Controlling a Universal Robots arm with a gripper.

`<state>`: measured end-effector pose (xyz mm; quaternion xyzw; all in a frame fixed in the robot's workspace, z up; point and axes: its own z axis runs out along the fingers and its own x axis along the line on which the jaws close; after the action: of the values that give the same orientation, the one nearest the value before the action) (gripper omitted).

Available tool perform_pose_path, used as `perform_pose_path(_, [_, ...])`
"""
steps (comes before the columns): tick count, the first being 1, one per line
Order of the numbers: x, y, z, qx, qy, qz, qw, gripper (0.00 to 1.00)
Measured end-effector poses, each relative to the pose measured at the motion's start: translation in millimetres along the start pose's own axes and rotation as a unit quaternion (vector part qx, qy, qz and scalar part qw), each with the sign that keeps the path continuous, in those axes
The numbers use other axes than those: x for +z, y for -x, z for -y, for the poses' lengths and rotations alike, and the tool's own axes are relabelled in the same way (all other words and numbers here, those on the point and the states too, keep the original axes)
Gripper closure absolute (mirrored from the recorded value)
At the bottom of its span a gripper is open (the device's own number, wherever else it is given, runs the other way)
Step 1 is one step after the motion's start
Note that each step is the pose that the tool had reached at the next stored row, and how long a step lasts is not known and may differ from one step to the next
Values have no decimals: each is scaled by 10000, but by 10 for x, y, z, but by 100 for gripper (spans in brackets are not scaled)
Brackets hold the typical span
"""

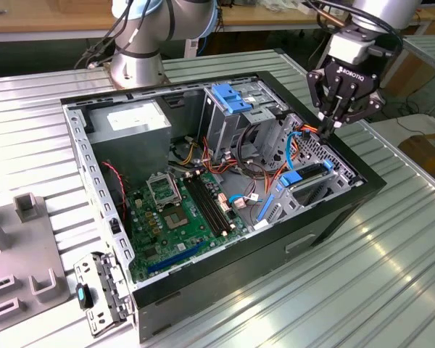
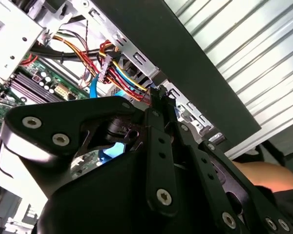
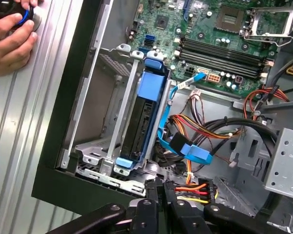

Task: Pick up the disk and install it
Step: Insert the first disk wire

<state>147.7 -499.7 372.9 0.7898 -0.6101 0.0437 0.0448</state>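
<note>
**Exterior view.** A black, open-sided desktop computer case (image 1: 239, 270) is laid on a ribbed metal table (image 1: 391, 275). The black multi-link gripper (image 1: 326, 128) is held over the case's rim, high on the exterior view's right. Its fingers are drawn together at the tips and a cable connector is held between them. The disk (image 1: 303, 175), a dark grey slab in a bright blue plastic carrier, is seen just below the gripper in the picture. It is lodged in the perforated steel drive cage (image 1: 322, 150).

**Second wrist view.** The gripper (image 2: 161, 95) is shown closed on a cable connector. Its tips are poised beside a bundle of red, yellow and blue wires (image 2: 122, 80) near the case wall.

**First wrist view.** The disk (image 3: 139, 122) is seen standing on edge between the cage's rails, apart from the gripper (image 3: 159, 187). The green motherboard (image 3: 219, 44) lies beyond it. A person's hand (image 3: 10, 39) is seen outside the case, over the table.

**Step in hand.** This is judged to be late installation, since the disk appears seated with no grip on it. Whether it is fully latched cannot be told. Any further push would call for contact on the blue carrier, in line with the rails and clear of the wiring.
</note>
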Motion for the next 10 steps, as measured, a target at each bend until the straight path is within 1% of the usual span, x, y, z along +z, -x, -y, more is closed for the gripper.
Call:
perform_pose_path(2, [3, 0, 0, 169, 21, 3, 9999, 83])
perform_pose_path(4, [6, 1, 0, 277, 33, 5, 9996, 83])
perform_pose_path(5, [7, -3, -1, 279, 32, 5, 9996, 83])
perform_pose_path(6, [10, -15, -4, 279, 28, 13, 9996, 83])
perform_pose_path(7, [15, -66, -18, 280, 23, 38, 9996, 83])
perform_pose_path(8, [21, -110, -30, 280, 20, 49, 9996, 83])
perform_pose_path(9, [25, -145, -50, 281, 18, 52, 9996, 83])
perform_pose_path(10, [26, -138, -79, 284, -4, 48, 9996, 83])
